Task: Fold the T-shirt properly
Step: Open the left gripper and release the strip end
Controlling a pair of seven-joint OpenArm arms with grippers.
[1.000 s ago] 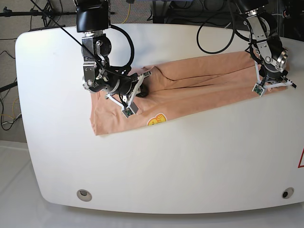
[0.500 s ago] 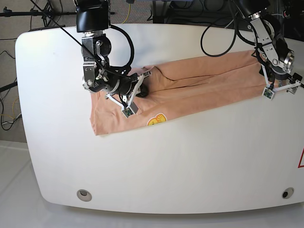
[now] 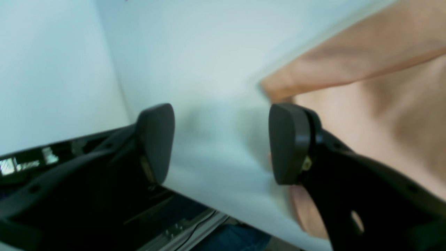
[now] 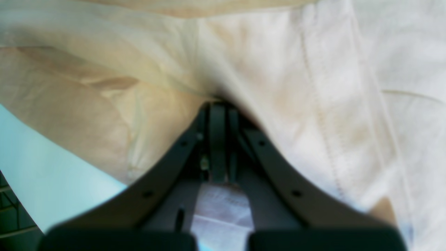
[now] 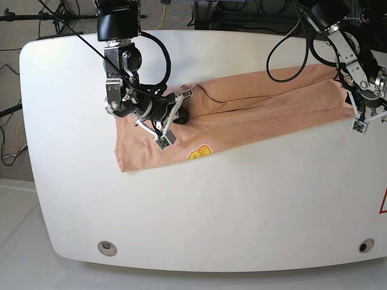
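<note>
The salmon-pink T-shirt lies on the white table as a long creased band, running from lower left to upper right. Its yellow smiley print shows near the front edge. My right gripper sits on the shirt's left part, shut on a pinched fold of cloth. My left gripper hovers just past the shirt's right end. In the left wrist view it stands open over bare table, nothing between its fingers. The shirt lies beside the right-hand one.
The white table has two round grommets near its front edge. Cables and stands crowd the floor behind the table. The table's right edge lies close to the left gripper.
My left gripper opened, let go of the shirt's right end, and moved right, off the cloth. The right arm has stayed put, still pinching the shirt.
</note>
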